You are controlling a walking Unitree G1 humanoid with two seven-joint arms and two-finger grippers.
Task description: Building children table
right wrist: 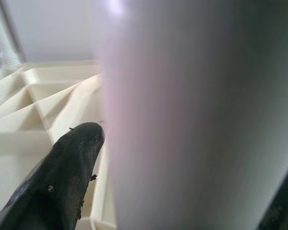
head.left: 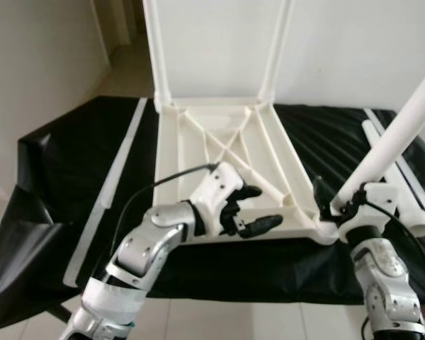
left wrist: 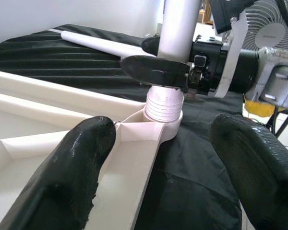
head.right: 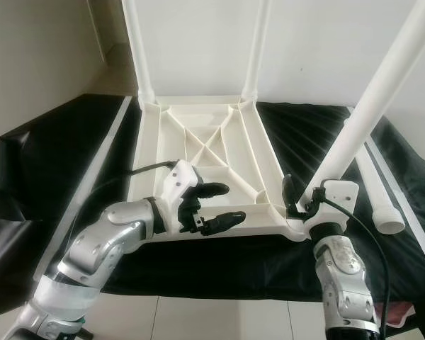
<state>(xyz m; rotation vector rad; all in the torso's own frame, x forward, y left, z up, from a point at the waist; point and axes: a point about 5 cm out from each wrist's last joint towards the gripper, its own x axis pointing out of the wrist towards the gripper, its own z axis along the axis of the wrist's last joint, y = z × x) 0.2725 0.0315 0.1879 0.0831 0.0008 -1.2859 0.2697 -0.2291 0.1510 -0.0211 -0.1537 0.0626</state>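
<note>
Black sheet point(head.left: 71, 170) on table | top point(head.right: 198, 134) upside down, 2 far legs point(head.right: 134, 49) in | R grip point(head.right: 302, 200) clamping 3rd leg point(head.right: 372, 106) at near-R socket point(left wrist: 164, 125), threads showing | L grip point(head.left: 253, 210) spread, empty, over near edge | 4th leg point(head.right: 379, 188) loose on sheet | est. ~half done

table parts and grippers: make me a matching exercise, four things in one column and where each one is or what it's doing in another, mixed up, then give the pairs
Things:
1. tabletop
2. leg in the right gripper
3. loose leg
4. left gripper

States:
A. lying flat on the black sheet, at the robot's right
B. open, over the tabletop's near edge
C. upside down, two legs already standing at its far corners
D. tilted, threaded end at the near right corner socket

Pairs: 1-C, 2-D, 3-A, 4-B
</note>
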